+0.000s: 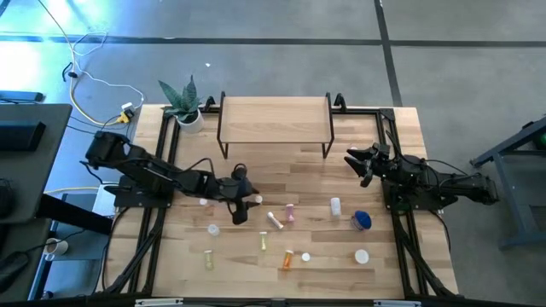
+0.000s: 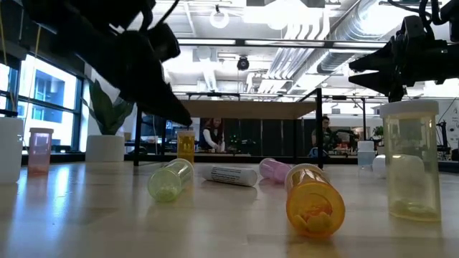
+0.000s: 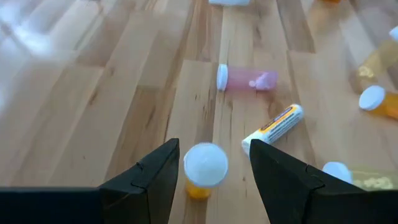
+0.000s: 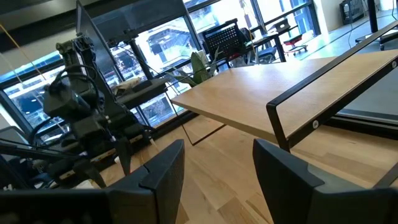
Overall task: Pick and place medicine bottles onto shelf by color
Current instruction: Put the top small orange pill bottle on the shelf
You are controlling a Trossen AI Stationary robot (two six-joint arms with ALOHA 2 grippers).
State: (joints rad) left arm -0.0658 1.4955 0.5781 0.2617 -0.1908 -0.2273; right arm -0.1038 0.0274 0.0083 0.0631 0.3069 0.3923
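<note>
Left gripper (image 3: 208, 171) low over the middle of the table (image 1: 401, 153), fingers apart on either side of an upright orange bottle (image 3: 203, 169) with a white cap; not seen touching it, so not clenched. Just beyond that bottle, lying flat: a white tube with an orange label (image 3: 273, 127) and a pink bottle (image 3: 245, 79). In the high view, 1 blue bottle (image 1: 362, 221) and 1 small white bottle (image 1: 335, 205) at the right, more small bottles scattered along the near side. In the low view, a yellow-green bottle (image 2: 171, 179) and a big orange bottle (image 2: 313, 199) lying near the camera, and a clear upright one (image 2: 411, 159) at the right.

Right gripper (image 4: 214, 165) raised at the right side, near the right end of the shelf (image 1: 275, 118), fingers spread, grasping nothing. Shelf at the far middle of the table, top bare. Potted plant (image 1: 184, 103) at its left.
</note>
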